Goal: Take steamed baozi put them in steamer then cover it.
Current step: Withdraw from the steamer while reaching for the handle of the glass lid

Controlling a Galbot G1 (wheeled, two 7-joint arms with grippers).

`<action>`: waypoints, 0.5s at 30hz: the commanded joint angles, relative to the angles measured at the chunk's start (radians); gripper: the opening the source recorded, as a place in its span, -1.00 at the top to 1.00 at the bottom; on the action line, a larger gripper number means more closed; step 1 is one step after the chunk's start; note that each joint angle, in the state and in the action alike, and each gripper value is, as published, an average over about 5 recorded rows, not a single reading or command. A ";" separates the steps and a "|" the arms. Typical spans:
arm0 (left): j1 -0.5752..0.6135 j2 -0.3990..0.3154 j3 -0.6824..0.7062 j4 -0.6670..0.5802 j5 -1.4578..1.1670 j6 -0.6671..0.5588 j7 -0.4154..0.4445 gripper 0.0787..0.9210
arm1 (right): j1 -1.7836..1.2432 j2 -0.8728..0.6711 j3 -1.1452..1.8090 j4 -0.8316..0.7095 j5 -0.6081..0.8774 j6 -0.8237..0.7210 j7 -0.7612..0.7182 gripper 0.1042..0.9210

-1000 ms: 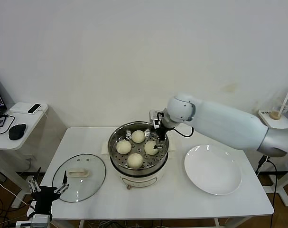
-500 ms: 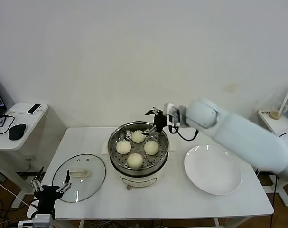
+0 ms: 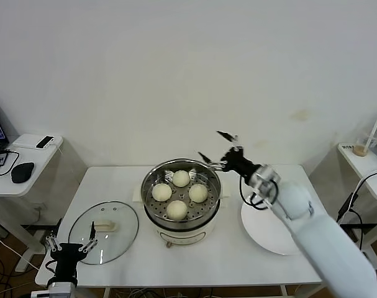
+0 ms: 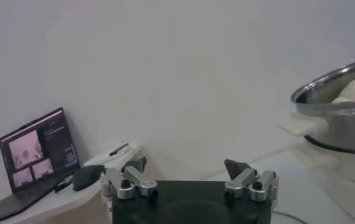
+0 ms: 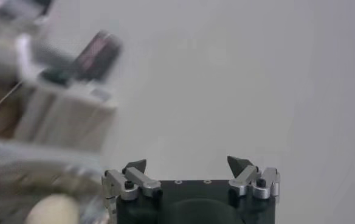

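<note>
All four steamed baozi now sit on the perforated tray inside the steamer, at roughly 12, 3, 6 and 9 o'clock around its centre, and nothing reaches over them any more. A second ago the right gripper was down among the buns near the 3 o'clock one; since then it has lifted out and swung away, and now hangs in the air beyond the pot's rim at about 1 o'clock from it, jaws spread wide and empty. By my reading, the loading part of the job is finished and only the covering remains. The cover lies flat on the table at about 8 o'clock from the steamer, apart from it, handle up. The left gripper waits low at the table's front edge, just beside the lid's near rim, its fingers also wide open and holding nothing, and it has barely shifted over the same second. It looks the better placed to take the lid's handle next. The white plate at 4 o'clock from the steamer is bare, partly hidden under the right arm.
</note>
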 commanded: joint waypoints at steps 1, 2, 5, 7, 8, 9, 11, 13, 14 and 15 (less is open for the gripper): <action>-0.015 0.069 -0.004 0.128 0.600 -0.036 -0.012 -0.77 | -0.641 0.332 0.608 0.144 -0.077 0.106 0.053 -0.76; -0.013 0.084 -0.011 0.139 0.657 -0.038 -0.013 -0.77 | -0.671 0.344 0.617 0.146 -0.086 0.101 0.054 -0.76; -0.003 0.121 -0.030 0.171 0.802 -0.050 -0.024 -0.77 | -0.739 0.357 0.633 0.143 -0.103 0.090 0.057 -0.76; 0.003 0.135 -0.041 0.192 0.895 -0.060 -0.037 -0.77 | -0.762 0.361 0.644 0.140 -0.104 0.082 0.061 -0.76; 0.004 0.141 -0.044 0.205 0.942 -0.066 -0.046 -0.77 | -0.767 0.364 0.650 0.140 -0.103 0.078 0.064 -0.76; 0.004 0.146 -0.044 0.217 0.984 -0.071 -0.055 -0.77 | -0.770 0.368 0.655 0.141 -0.103 0.074 0.067 -0.76; -0.010 0.152 -0.038 0.248 1.046 -0.078 -0.071 -0.77 | -0.774 0.378 0.662 0.149 -0.107 0.070 0.076 -0.76; -0.035 0.155 -0.028 0.283 1.093 -0.081 -0.083 -0.77 | -0.780 0.386 0.665 0.164 -0.112 0.066 0.084 -0.76; -0.049 0.156 -0.023 0.299 1.110 -0.081 -0.086 -0.77 | -0.784 0.391 0.666 0.177 -0.115 0.063 0.088 -0.76; -0.062 0.156 -0.018 0.310 1.122 -0.081 -0.086 -0.77 | -0.788 0.394 0.666 0.190 -0.116 0.061 0.089 -0.76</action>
